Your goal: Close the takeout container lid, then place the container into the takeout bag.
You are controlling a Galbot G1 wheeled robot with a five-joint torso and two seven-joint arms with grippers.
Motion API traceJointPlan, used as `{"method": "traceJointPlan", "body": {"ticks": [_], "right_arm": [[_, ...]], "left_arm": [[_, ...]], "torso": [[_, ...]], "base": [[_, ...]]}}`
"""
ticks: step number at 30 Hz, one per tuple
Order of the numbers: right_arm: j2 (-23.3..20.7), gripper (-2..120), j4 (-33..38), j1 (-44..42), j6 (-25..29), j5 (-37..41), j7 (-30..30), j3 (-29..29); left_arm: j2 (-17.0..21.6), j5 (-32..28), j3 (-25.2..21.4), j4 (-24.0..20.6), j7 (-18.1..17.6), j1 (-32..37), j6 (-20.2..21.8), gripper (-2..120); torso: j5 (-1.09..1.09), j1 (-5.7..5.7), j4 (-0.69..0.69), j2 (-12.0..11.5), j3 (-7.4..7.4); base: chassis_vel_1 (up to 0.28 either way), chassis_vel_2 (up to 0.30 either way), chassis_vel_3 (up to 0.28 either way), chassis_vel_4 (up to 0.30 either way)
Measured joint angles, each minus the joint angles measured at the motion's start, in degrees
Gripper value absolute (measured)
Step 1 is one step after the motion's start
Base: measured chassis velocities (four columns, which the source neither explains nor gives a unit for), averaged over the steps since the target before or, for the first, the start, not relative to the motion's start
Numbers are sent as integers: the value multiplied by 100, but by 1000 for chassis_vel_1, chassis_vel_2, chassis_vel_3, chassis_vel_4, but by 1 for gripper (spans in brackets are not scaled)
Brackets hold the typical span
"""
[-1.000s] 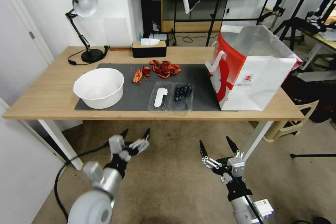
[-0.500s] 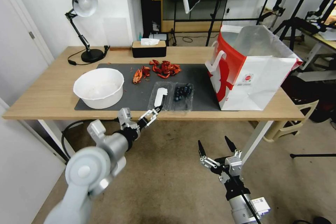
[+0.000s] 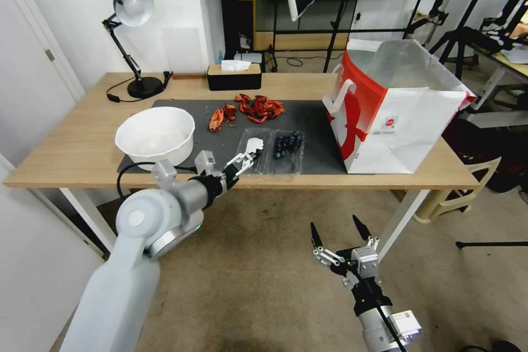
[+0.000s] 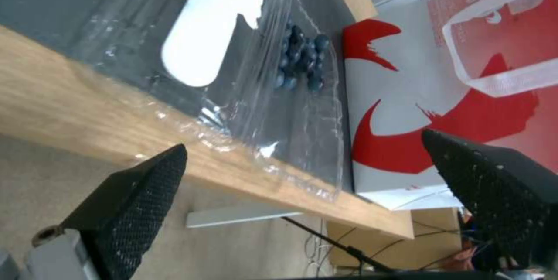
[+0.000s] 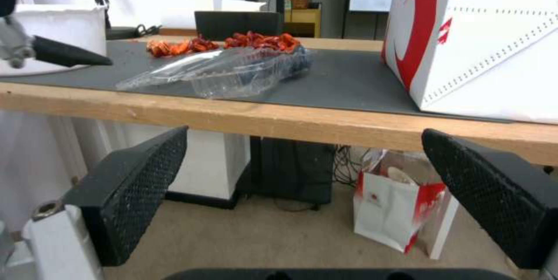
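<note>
1. A wooden worktop [image 3: 66,148] crosses the middle of the head view, with a dark grey mat [image 3: 319,121] laid along it.
2. On the mat's left end stands a white round bowl [image 3: 155,137]; red crayfish shells [image 3: 250,109] lie scattered toward the mat's far edge, at frame centre.
3. A black desk lamp [image 3: 129,27] stands at the upper left, and a black tissue box [image 3: 234,76] sits at the worktop's far edge.
4. The takeout bag [image 3: 393,115], white with red side panels, stands upright and open on the right side of the worktop, just beside the container.
5. The takeout container [image 3: 287,151] lies open and flat on the mat near the front edge, at frame centre, blueberries in its right half.
6. The lid [image 3: 252,151], the clear half with the white label, lies flat to the left of the berries.
7. The left tool [image 3: 245,159] reaches over the worktop's front edge at the lid's near left corner, jaws spread wide; contact cannot be judged.
8. The right tool [image 3: 335,234] hangs low in the lower centre-right of the head view, at about worktop height, fingers spread wide and holding nothing.
9. The left wrist view shows the label and berries up close between its two open black pads [image 4: 139,197].
10. The right wrist view looks level across the worktop edge, showing the container's low side profile [image 5: 226,70] and, at its upper left, one black fingertip of the left tool in front of the bowl.
</note>
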Motion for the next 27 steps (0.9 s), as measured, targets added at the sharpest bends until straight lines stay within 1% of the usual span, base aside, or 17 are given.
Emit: {"method": "traceJointPlan", "body": {"ticks": [5, 9, 27], "right_arm": [[1, 100, -2, -6, -1, -24, 3, 33], [1, 100, -15, -7, -2, -42, 4, 45], [0, 100, -37, 3, -12, -67, 6, 66]], "left_arm": [[-98, 97, 107, 198, 27, -82, -30, 100], [-109, 126, 140, 268, 56, -85, -33, 100], [-214, 242, 160, 422, 215, -44, -63, 100]], "torso": [[-1, 0, 0, 0, 0], [0, 0, 0, 0, 0], [-1, -1, 0, 0, -1]], "base": [[0, 0, 0, 0], [0, 0, 0, 0], [0, 0, 0, 0]]}}
